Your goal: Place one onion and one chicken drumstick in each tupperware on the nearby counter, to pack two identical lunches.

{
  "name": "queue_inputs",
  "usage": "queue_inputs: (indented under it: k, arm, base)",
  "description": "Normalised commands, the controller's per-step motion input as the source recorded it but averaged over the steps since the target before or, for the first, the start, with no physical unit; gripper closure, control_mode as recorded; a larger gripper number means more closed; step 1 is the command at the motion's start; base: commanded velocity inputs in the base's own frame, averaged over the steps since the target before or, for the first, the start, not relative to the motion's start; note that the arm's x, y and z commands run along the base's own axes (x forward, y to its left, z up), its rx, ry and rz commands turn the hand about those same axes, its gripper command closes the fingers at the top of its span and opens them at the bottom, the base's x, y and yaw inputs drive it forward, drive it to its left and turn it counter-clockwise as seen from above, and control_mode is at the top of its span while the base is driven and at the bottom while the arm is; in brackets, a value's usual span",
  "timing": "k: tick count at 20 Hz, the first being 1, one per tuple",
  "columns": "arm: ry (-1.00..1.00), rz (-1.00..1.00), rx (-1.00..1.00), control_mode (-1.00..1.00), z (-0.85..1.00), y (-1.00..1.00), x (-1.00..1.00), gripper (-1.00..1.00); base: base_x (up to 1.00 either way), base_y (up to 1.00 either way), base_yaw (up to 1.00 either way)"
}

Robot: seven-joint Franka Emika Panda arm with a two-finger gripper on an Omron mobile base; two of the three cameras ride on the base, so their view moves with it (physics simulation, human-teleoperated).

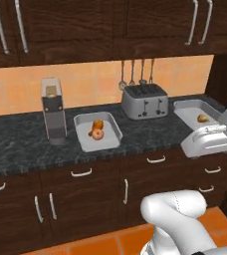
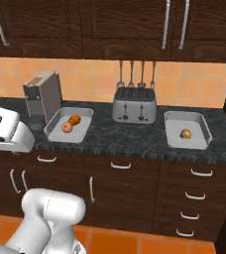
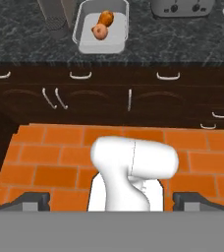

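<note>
Left tupperware [image 1: 97, 132] holds onion [image 1: 97, 134] plus chicken drumstick [image 1: 98, 125]; right tupperware [image 1: 197, 112] only onion [image 1: 202, 118]. Jaws spread, empty. Second drumstick must go right tray, lower gently.

A shiny silver toaster [image 1: 145, 101] stands by the orange wall. 4 metal utensils [image 1: 136, 72] hang above it. A tall grey coffee machine [image 1: 54, 110] stands well to the left. The floor [image 3: 55, 157] has orange bricks.
</note>
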Motion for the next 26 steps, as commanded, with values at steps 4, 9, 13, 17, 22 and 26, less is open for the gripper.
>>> queue_inputs:
  k: [4, 9, 13, 17, 22, 26]
  arm:
    - [0.00, 0.00, 0.00, 1.00, 0.00, 0.00, 0.00, -1.00]
    - [0.00, 0.00, 0.00, 1.00, 0.00, 0.00, 0.00, -1.00]
    - [0.00, 0.00, 0.00, 1.00, 0.00, 0.00, 0.00, -1.00]
    - [0.00, 0.00, 0.00, 1.00, 0.00, 0.00, 0.00, -1.00]
    - [0.00, 0.00, 0.00, 1.00, 0.00, 0.00, 0.00, -1.00]
    - [0.00, 0.00, 0.00, 1.00, 0.00, 0.00, 0.00, -1.00]
  base:
    - [0.03, -1.00, 0.00]
    - [0.03, -1.00, 0.08]
    - [0.00, -1.00, 0.14]
    - [0.08, -1.00, 0.13]
    - [0.00, -1.00, 0.06]
    - [0.00, -0.88, 0.00]
